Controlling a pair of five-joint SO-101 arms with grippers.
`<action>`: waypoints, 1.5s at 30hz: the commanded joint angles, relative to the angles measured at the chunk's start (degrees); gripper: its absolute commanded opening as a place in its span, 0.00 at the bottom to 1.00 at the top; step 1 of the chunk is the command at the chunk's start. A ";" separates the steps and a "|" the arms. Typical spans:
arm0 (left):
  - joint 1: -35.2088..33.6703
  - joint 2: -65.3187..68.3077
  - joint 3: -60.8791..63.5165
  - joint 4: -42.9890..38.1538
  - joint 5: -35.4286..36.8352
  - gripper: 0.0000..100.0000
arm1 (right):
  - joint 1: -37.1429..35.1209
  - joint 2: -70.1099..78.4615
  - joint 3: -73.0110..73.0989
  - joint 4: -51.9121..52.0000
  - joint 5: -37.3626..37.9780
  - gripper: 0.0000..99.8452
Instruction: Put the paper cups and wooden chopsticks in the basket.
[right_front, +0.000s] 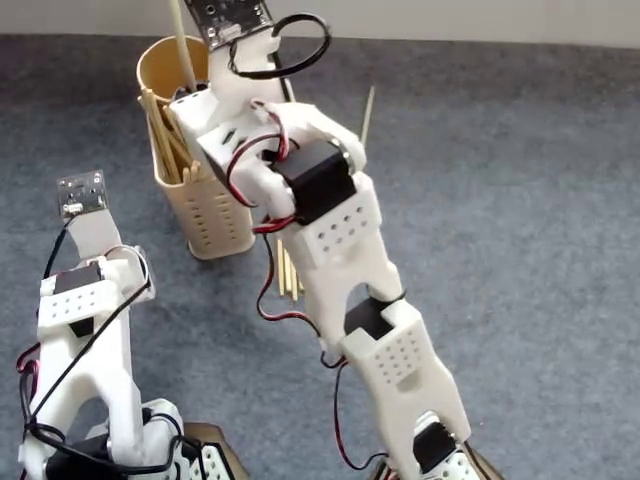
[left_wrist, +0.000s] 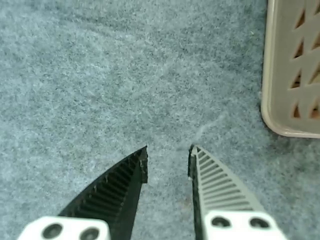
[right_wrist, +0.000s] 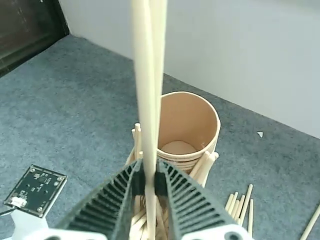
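While chopsticks (right_front: 163, 135) crowd the basket (right_front: 215, 225), stacked paper cups (right_wrist: 190, 125) stand inside too.

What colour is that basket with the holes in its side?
Beige, a pale tan. The basket shows best in the high view, where it stands upright on the grey table.

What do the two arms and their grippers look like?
The left arm and right arm are white shells with hole-patterned panels, black motors and red and black cables. The left gripper has ribbed tapered fingers, one black, one pale grey.
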 joint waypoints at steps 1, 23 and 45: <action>1.10 -0.40 -0.40 -0.79 -0.53 0.16 | -0.66 -2.68 -6.90 -1.45 -0.18 0.01; 1.10 -0.40 -0.40 -0.79 -0.53 0.16 | -0.31 -1.89 -6.99 2.86 8.88 0.16; 1.19 -0.31 -0.40 -0.79 -0.53 0.16 | 15.96 -21.85 79.87 -4.88 19.16 0.16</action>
